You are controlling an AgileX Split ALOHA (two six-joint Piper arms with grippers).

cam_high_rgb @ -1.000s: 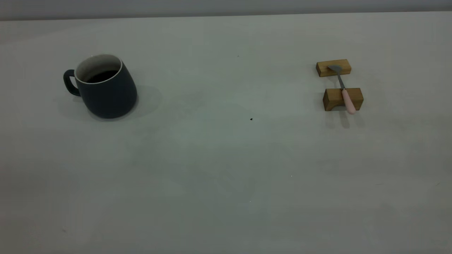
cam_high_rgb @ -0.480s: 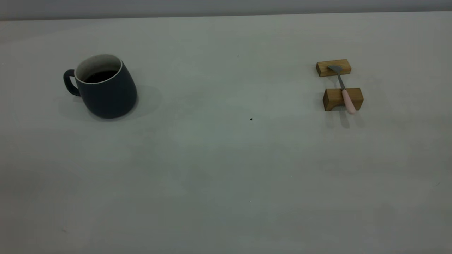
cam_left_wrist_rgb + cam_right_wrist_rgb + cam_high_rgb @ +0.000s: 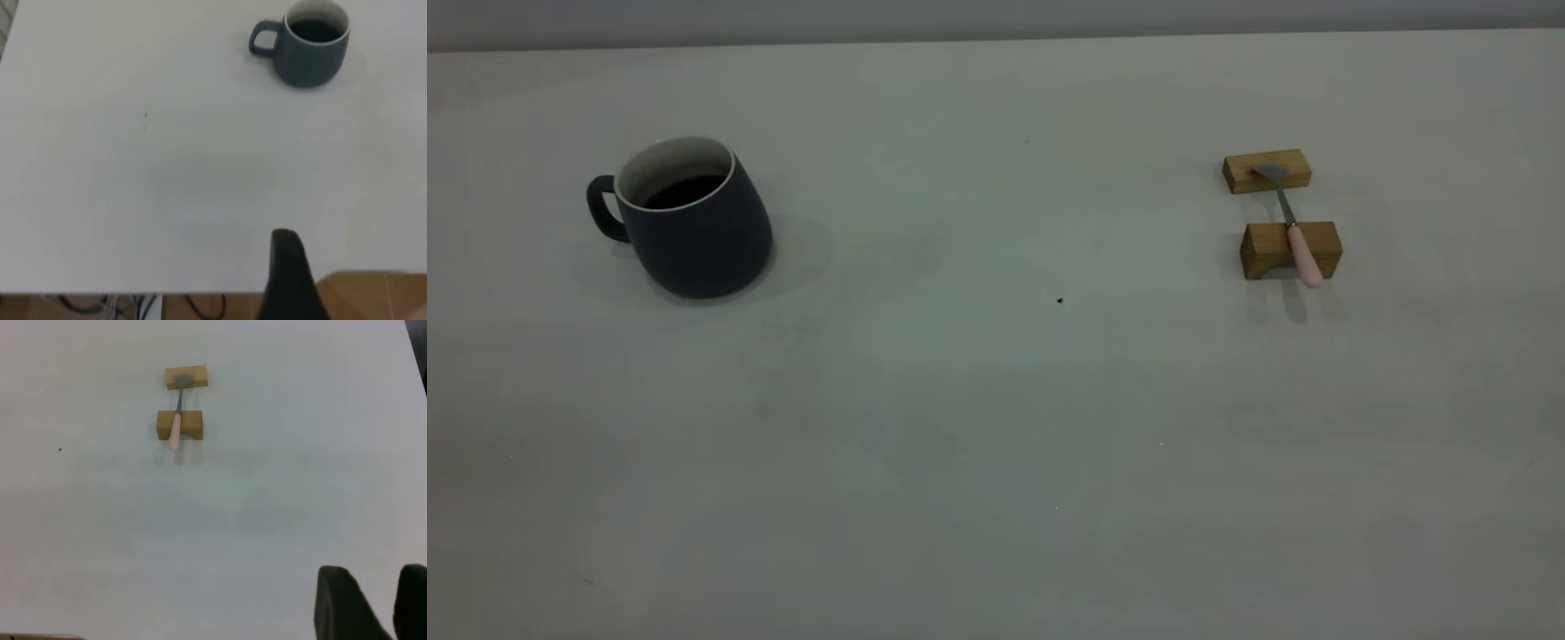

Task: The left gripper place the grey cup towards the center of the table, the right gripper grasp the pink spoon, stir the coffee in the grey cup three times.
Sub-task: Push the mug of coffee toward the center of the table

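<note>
Both grippers hang back at the table's near edge, out of the exterior view. Only one dark finger (image 3: pixel 288 277) of the left gripper shows in its wrist view, so I cannot tell how wide it stands; it grips nothing. Well ahead of that finger the cup (image 3: pixel 692 218) stands upright on the table (image 3: pixel 978 400), handle to the side, coffee (image 3: pixel 685 191) lying dark and flat inside.

Two fingertips of the right gripper (image 3: pixel 378 603) show in its own wrist view, set apart with a gap between them and nothing in it. Far ahead of them the spoon (image 3: pixel 1291 228) bridges two wooden blocks (image 3: pixel 1289 250), its metal bowl on the farther block, its pink handle across the nearer one and poking out toward the gripper.
</note>
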